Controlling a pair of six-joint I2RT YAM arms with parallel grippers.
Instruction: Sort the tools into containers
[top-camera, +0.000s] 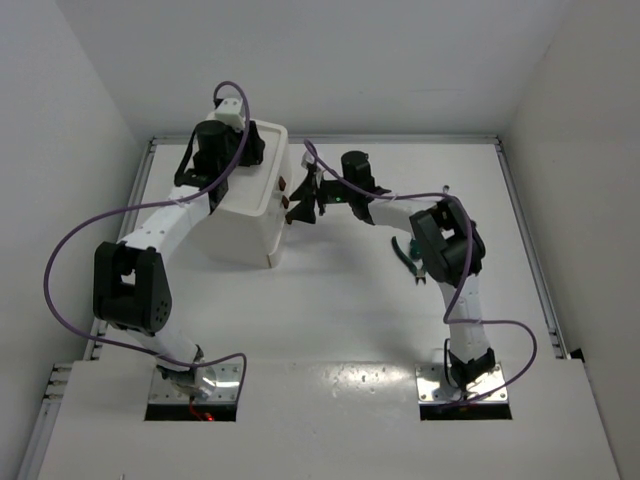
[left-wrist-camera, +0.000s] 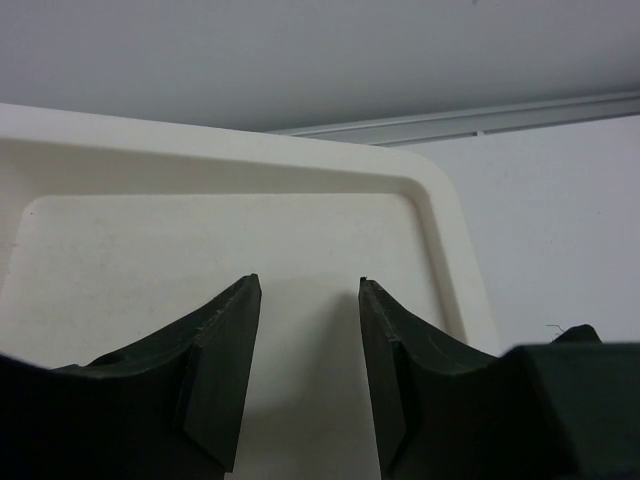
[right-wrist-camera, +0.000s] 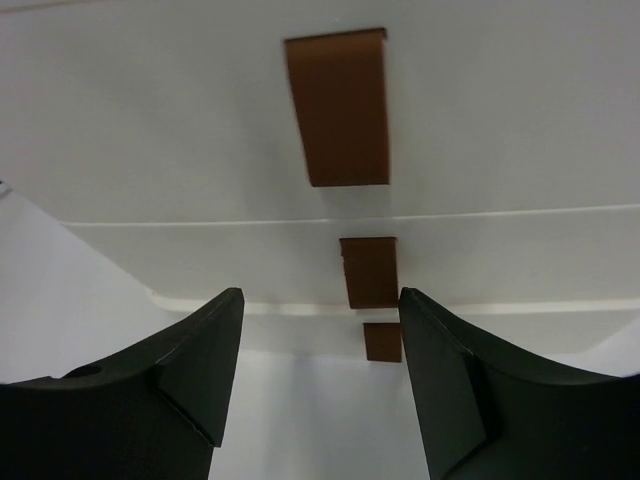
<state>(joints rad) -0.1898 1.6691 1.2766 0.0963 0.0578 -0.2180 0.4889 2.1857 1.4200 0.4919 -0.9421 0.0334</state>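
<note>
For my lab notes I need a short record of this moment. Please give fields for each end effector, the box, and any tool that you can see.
left end effector: open, nothing between the fingers, over the recessed tray top
right end effector: open, nothing held, facing the drawer fronts
white box: stands on the table, far left
brown knobs: three in the right wrist view, in one line, none gripped
dark pliers: on the table, partly hidden by the right arm
</note>
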